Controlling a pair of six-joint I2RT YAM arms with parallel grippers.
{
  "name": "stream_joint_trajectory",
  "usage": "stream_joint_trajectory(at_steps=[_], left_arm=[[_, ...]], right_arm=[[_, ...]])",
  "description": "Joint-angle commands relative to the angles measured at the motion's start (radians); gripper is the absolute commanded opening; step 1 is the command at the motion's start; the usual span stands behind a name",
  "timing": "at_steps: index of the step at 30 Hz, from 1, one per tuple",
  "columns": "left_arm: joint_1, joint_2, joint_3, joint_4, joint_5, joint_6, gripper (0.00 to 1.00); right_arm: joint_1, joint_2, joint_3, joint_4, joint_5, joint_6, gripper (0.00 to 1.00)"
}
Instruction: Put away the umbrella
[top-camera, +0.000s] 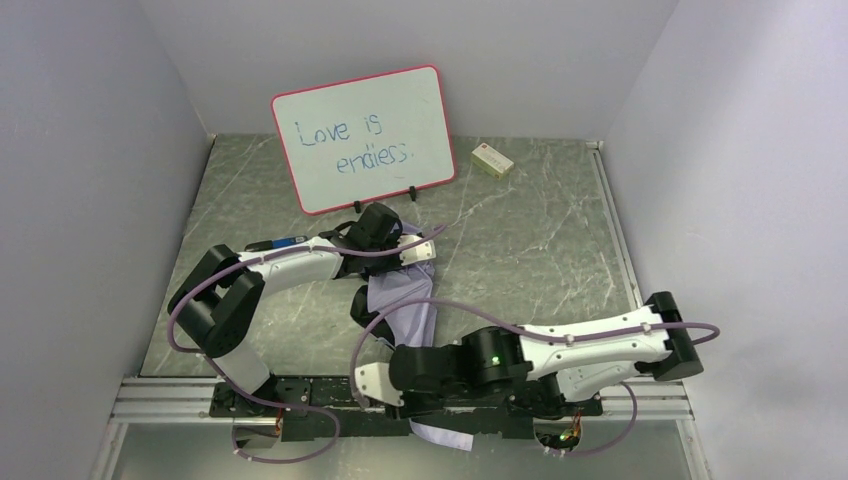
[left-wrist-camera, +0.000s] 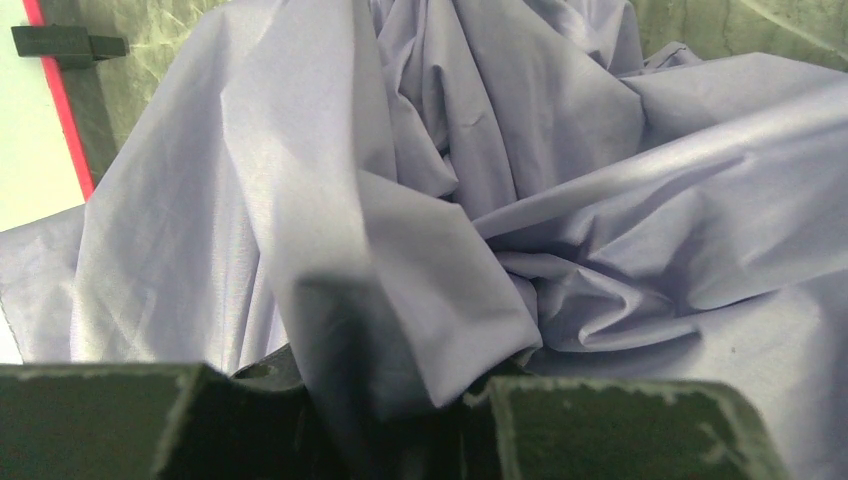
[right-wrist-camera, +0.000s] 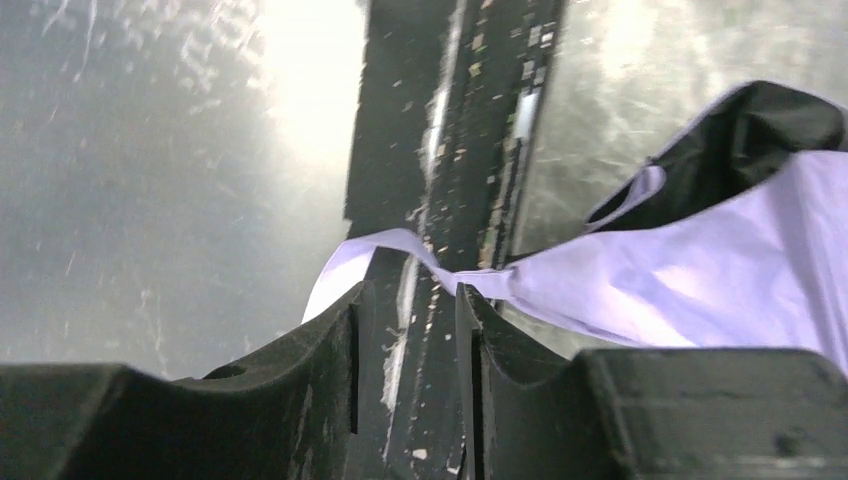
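The umbrella (top-camera: 405, 300) lies as a crumpled pale lavender bundle mid-table, between my two arms, and a tail of its fabric hangs past the near rail. My left gripper (top-camera: 425, 250) is at its far end, and in the left wrist view the left gripper (left-wrist-camera: 400, 390) is shut on a fold of the umbrella's fabric (left-wrist-camera: 560, 180). My right gripper (top-camera: 372, 385) is raised by the near rail. In the right wrist view the right gripper (right-wrist-camera: 410, 300) is open, and a thin strip of the umbrella (right-wrist-camera: 700, 260) crosses just beyond its tips. Black lining (right-wrist-camera: 750, 130) shows there.
A red-framed whiteboard (top-camera: 365, 135) stands on small black feet at the back, close behind the left gripper; its red edge (left-wrist-camera: 60, 110) shows in the left wrist view. A small box (top-camera: 493, 158) lies back right. Metal rails (top-camera: 640, 400) edge the near side. Walls enclose three sides.
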Motion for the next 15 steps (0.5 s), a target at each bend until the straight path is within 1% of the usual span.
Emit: stream_joint_trajectory(at_steps=[1, 3, 5, 8, 10, 12, 15], left_arm=[[-0.003, -0.014, -0.004, 0.028, -0.021, 0.007, 0.06], [-0.003, -0.016, -0.006, 0.029, -0.021, 0.009, 0.06], [-0.005, -0.016, -0.007, 0.03, -0.024, 0.01, 0.06], [-0.006, -0.015, -0.007, 0.032, -0.025, 0.011, 0.06], [-0.006, -0.018, -0.01, 0.036, -0.021, 0.008, 0.06], [-0.011, -0.021, -0.015, 0.04, -0.02, 0.011, 0.06], [-0.014, -0.02, -0.017, 0.044, -0.02, 0.011, 0.06]], right_arm=[[0.102, -0.061, -0.038, 0.114, 0.235, 0.174, 0.37], [0.089, -0.08, -0.047, 0.141, 0.299, 0.245, 0.32], [0.085, -0.126, -0.085, 0.205, 0.387, 0.34, 0.31], [0.066, -0.221, -0.198, 0.309, 0.588, 0.538, 0.29], [0.062, -0.293, -0.264, 0.335, 0.73, 0.696, 0.29], [0.061, -0.373, -0.313, 0.312, 0.86, 0.866, 0.31], [0.057, -0.476, -0.355, 0.183, 1.014, 1.103, 0.32]])
